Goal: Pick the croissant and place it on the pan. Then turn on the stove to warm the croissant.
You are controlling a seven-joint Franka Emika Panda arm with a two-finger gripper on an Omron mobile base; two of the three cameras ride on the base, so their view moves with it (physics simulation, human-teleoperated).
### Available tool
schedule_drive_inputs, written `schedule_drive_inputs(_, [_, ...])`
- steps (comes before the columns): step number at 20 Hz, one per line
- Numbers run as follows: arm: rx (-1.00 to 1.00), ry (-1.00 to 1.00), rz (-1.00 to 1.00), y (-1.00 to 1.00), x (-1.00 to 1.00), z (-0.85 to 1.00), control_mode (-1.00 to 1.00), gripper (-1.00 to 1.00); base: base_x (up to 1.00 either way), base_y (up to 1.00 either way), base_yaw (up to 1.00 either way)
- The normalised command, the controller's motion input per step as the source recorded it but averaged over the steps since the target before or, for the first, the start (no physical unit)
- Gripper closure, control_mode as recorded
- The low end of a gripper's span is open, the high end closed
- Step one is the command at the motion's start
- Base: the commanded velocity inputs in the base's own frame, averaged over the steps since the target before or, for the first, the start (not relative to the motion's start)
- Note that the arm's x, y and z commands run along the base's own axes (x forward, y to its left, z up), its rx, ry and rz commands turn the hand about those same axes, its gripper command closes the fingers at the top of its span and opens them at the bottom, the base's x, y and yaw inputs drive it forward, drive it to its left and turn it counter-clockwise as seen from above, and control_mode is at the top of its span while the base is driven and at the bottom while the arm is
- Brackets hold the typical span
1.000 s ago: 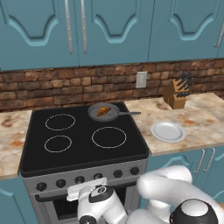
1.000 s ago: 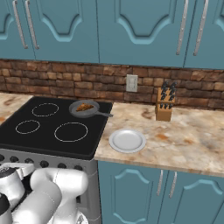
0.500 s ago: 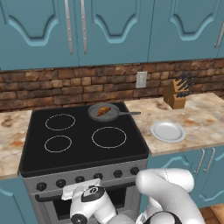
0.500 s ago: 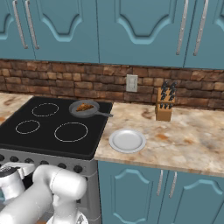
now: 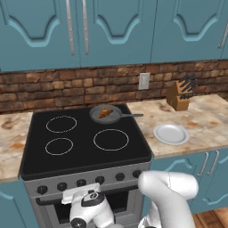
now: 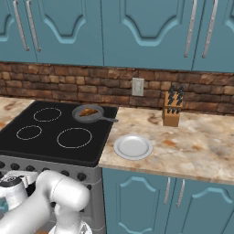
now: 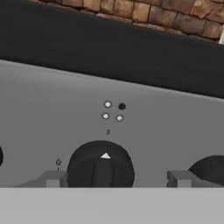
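The bench [image 5: 202, 127] runs along the brick wall, with the stove [image 5: 84, 138] set into it at the left. The stove's black glass top carries four white ring burners; its grey front panel [image 7: 52, 113] holds a row of dark round knobs. On the far right burner rests the pan [image 5: 106, 114], its thin handle pointing right, and the croissant [image 5: 105, 112] lies inside it. A white plate [image 5: 171, 133] sits on the bench just right of the stove, and a knife block [image 5: 180, 95] stands farther right, near the wall. The end effector [image 7: 114, 178] is low at the near face of the stove, well apart from the pan and croissant on the far side of the cooktop. Its fingers [image 7: 53, 179] are spread wide, one on each side of a knob [image 7: 101, 165], with a gap showing on the right side. The knob's white pointer points toward the cooktop.
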Motion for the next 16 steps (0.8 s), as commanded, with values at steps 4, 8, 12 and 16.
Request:
schedule_drive_inputs(4, [0.00,0.00,0.00,0.00,0.29,-0.26,-1.00,-1.00,0.00,0.00,0.00])
schedule_drive_inputs(8, [0.00,-0.01,0.00,0.00,0.28,-0.22,-1.00,-1.00,0.00,0.00,0.00])
schedule_drive_inputs(12, [0.00,0.00,0.00,0.00,0.28,-0.23,-1.00,1.00,0.00,0.00,0.00])
schedule_drive_inputs(16, [0.00,0.00,0.00,-0.07,0.36,-0.23,-1.00,1.00,0.00,0.00,0.00])
